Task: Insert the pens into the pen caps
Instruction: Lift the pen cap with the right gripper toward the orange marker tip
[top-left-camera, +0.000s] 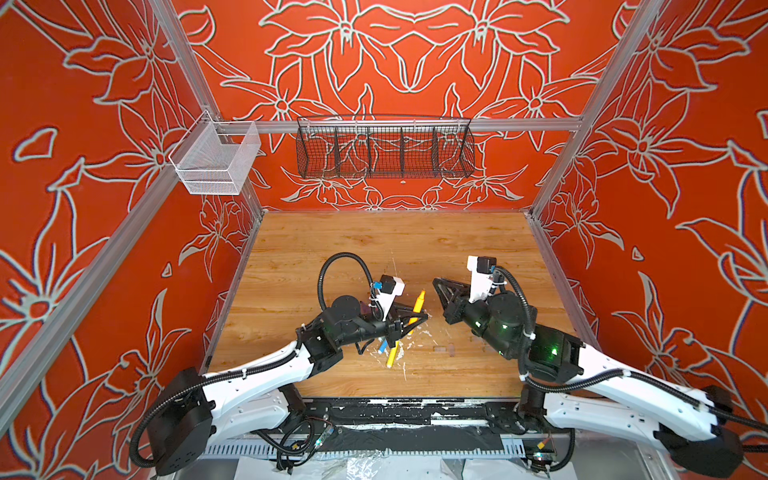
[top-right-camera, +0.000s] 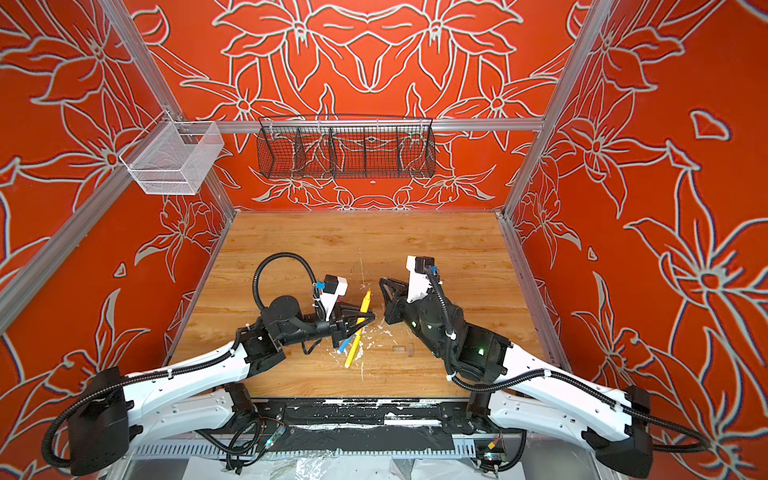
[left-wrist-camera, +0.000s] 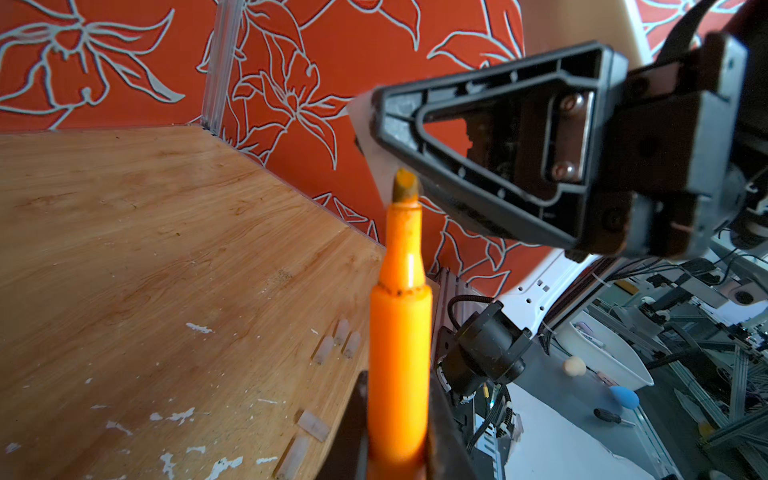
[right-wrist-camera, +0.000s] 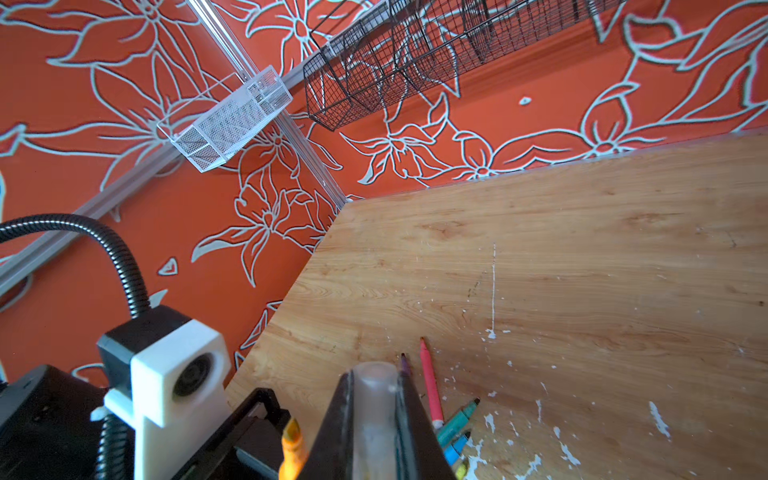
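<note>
I am at the mating step for one pair. My left tool is clenched on the orange pen, its tip pointing at my right tool, which is clenched on a clear pen cap. The tip sits just short of the cap, not yet inside. Next, I judge, I must align both axes and push.

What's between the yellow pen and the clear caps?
Only white flecks on the bare table, between the yellow pen and the clear caps; both top views show it.
</note>
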